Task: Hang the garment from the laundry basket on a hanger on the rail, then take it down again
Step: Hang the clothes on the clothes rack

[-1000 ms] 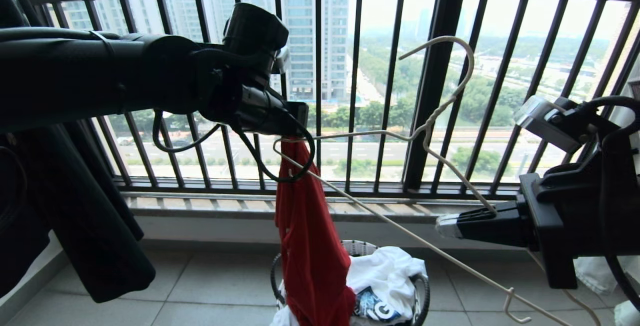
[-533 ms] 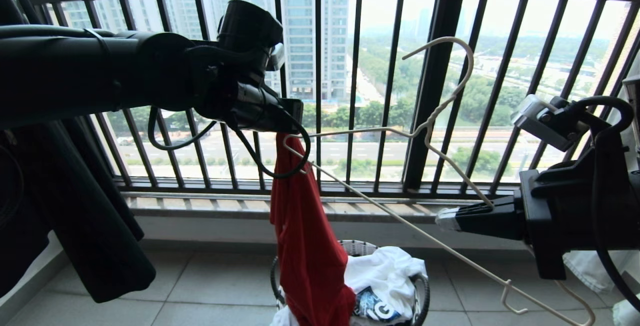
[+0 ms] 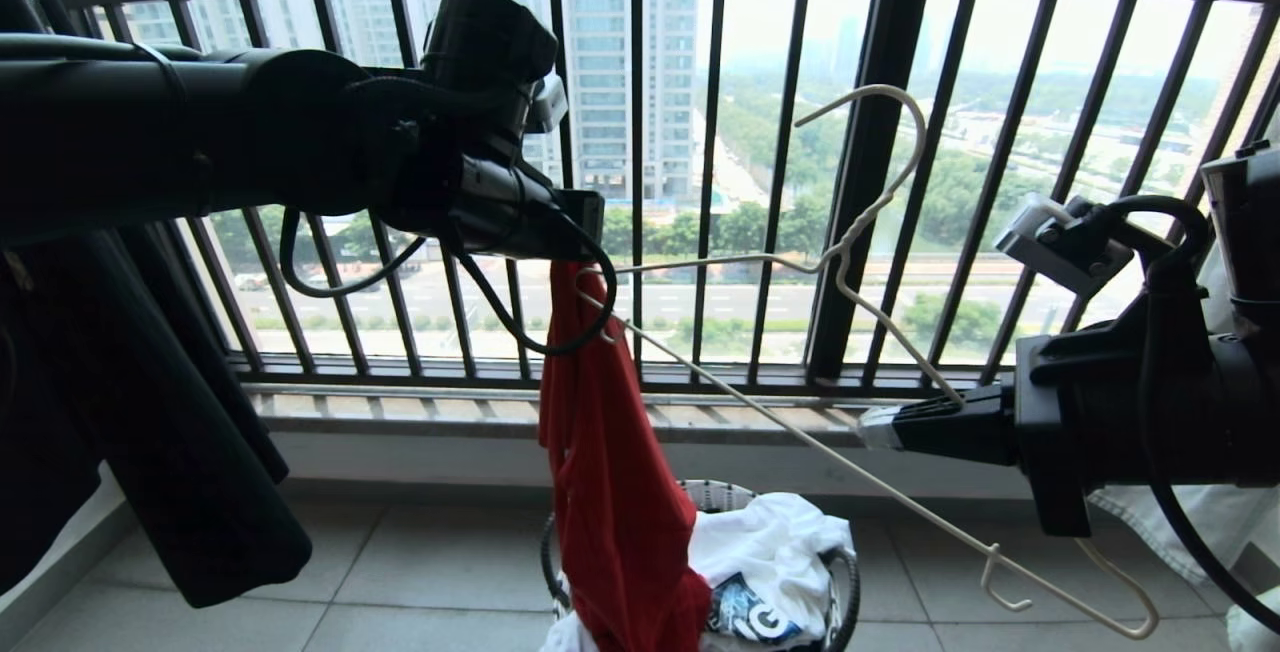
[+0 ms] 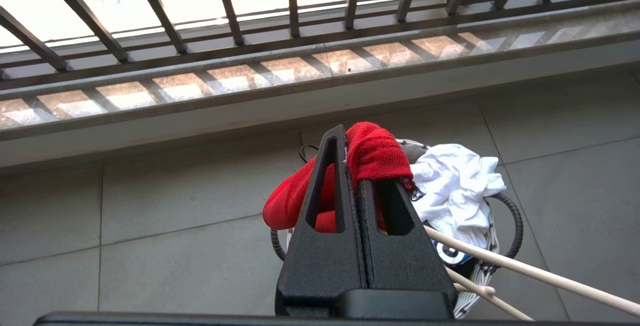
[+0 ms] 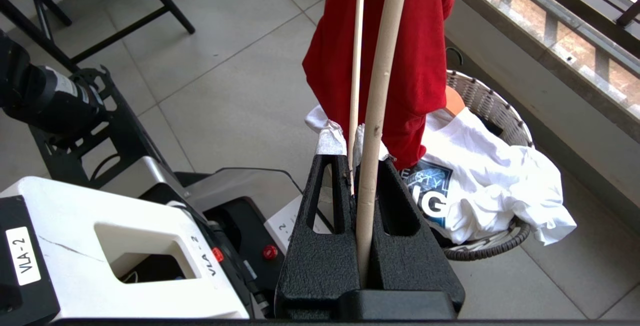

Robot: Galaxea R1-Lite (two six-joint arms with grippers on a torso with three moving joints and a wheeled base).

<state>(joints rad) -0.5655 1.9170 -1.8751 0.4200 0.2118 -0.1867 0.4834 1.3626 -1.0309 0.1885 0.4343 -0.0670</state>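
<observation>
Red garment [image 3: 610, 492] hangs down into the basket [image 3: 845, 572], pinched in the closed left gripper [image 4: 357, 186]. Right gripper [image 5: 362, 176] clamps the hanger [image 3: 880, 312], whose tip meets the collar. Threading, hanging and removal remain.

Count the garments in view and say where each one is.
2 for certain. The red T-shirt hangs from the shut left claw at the hanger's end. The white printed shirt lies in the laundry basket. More may be buried underneath.
</observation>
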